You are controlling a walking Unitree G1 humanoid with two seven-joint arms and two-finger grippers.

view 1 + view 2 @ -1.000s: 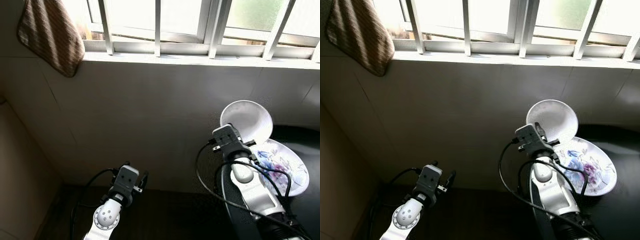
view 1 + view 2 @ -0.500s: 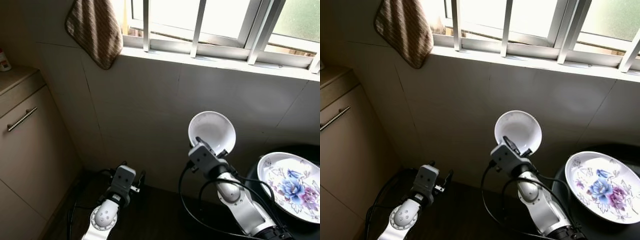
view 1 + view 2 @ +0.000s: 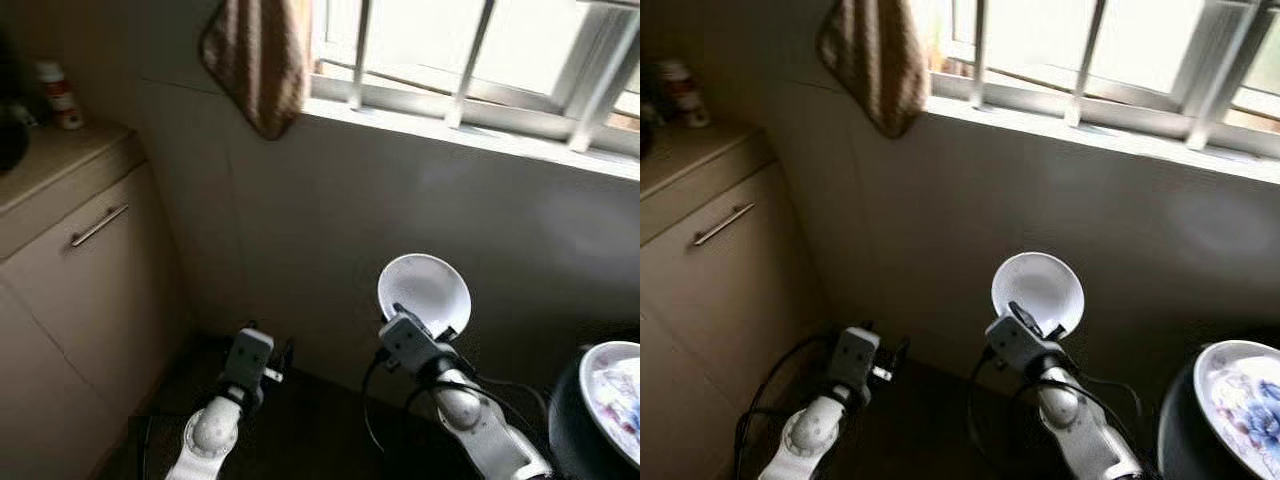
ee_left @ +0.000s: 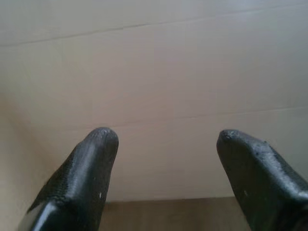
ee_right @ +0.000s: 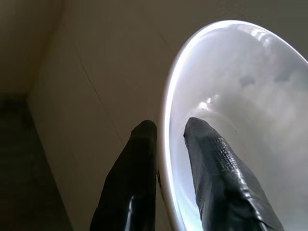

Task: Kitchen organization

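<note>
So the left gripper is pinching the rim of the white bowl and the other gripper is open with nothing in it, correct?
Wrong arm. The right gripper pinches the white bowl by its rim, one finger inside and one outside, as the right wrist view shows. The left gripper is the open one, with nothing between its fingers.

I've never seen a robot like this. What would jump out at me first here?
Most striking is the white bowl held up on edge before the tiled wall by the right gripper, one finger inside its rim and one outside. Above it runs a bright barred window, with a brown striped cloth hanging at its left side. The left gripper hangs low and open, and a flowered plate lies at far right.
</note>
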